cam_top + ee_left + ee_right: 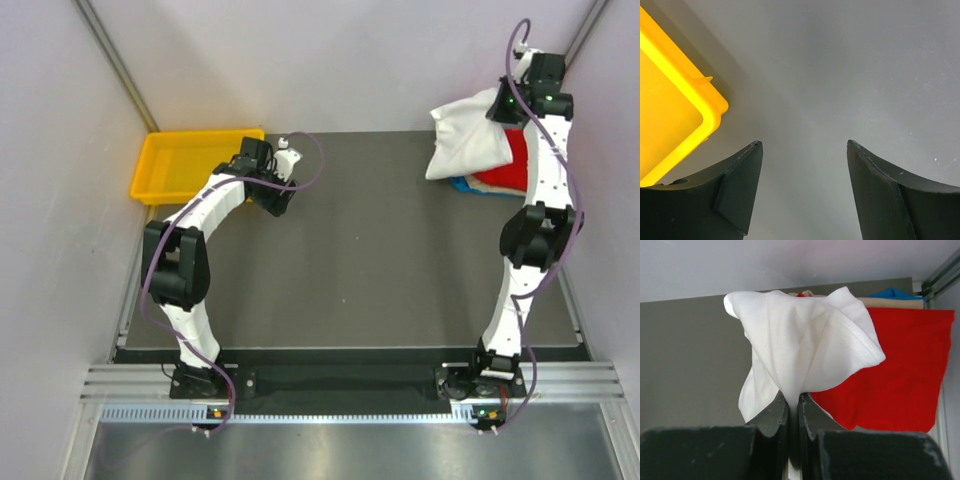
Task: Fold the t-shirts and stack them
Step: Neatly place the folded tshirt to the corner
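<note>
My right gripper (503,106) is shut on the white t-shirt (468,136) at the far right corner; the cloth hangs bunched from the jaws. In the right wrist view my right gripper (794,399) pinches the white t-shirt (805,340) above the folded red t-shirt (900,365). A cream t-shirt (895,302) and a blue t-shirt (892,292) peek out behind the red one. The red t-shirt (508,170) and blue t-shirt (466,185) also show in the top view. My left gripper (279,195) is open and empty over the mat, next to the tray; its jaws (804,150) stand wide apart.
A yellow plastic tray (185,165) stands at the far left corner; its corner shows in the left wrist view (685,110). The dark mat (350,260) spreads between the arms. Walls close in at the back and both sides.
</note>
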### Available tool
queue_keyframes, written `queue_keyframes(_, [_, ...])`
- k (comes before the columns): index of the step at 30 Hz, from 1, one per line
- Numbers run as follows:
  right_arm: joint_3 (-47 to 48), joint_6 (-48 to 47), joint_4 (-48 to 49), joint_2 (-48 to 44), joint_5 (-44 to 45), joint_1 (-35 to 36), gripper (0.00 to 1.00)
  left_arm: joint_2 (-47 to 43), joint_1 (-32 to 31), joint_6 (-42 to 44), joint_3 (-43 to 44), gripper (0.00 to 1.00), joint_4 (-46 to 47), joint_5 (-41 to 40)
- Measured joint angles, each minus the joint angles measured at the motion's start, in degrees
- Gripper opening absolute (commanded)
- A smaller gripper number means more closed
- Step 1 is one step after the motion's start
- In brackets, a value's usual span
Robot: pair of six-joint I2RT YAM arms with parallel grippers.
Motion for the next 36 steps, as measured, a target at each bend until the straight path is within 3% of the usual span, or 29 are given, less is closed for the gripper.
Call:
queue_keyframes(14, [2.19,-1.55,1.49,3.34,-7.85,-9.05,0.0,1.57,0.0,-0.2,0.0,0.72,-0.11,-1.09])
queue_keyframes(22, [2.16,-5.9,7.28,12.85,-2.4,-10.64,0.0,4.7,-0.02,-0.44,0.33,0.72,-1.22,-1.27])
queue_keyframes(29, [2.16,-7.61,15.39,15.63,3.13,-11.96,0.0,6.49,-0.07,-0.63,1.7,0.72,-2.03,-1.84])
queue_keyframes(30, [2.16,-7.96,16.52,15.63,3.67,-12.11,0.07,6.67,-0.09,-0.63,1.73,0.72,-2.05,-2.01])
queue_keyframes(31, [2.16,-8.13,17.46,15.63,4.07,-12.17,0.21,6.84,-0.09,-0.63,1.73,0.72,-2.12,-2.19])
queue_keyframes(32, [2.16,-8.35,18.69,15.63,4.42,-12.24,0.38,7.08,-0.09,-0.63,1.75,0.72,-2.25,-2.38])
queue_keyframes(33, [2.16,-8.35,19.47,15.63,4.92,-12.24,0.63,7.32,-0.09,-0.63,1.77,0.72,-2.4,-2.43])
queue_keyframes(36, [2.12,-9.4,21.57,15.63,6.4,-12.24,0.82,8.09,-0.09,-0.63,1.95,0.74,-2.86,-2.6])
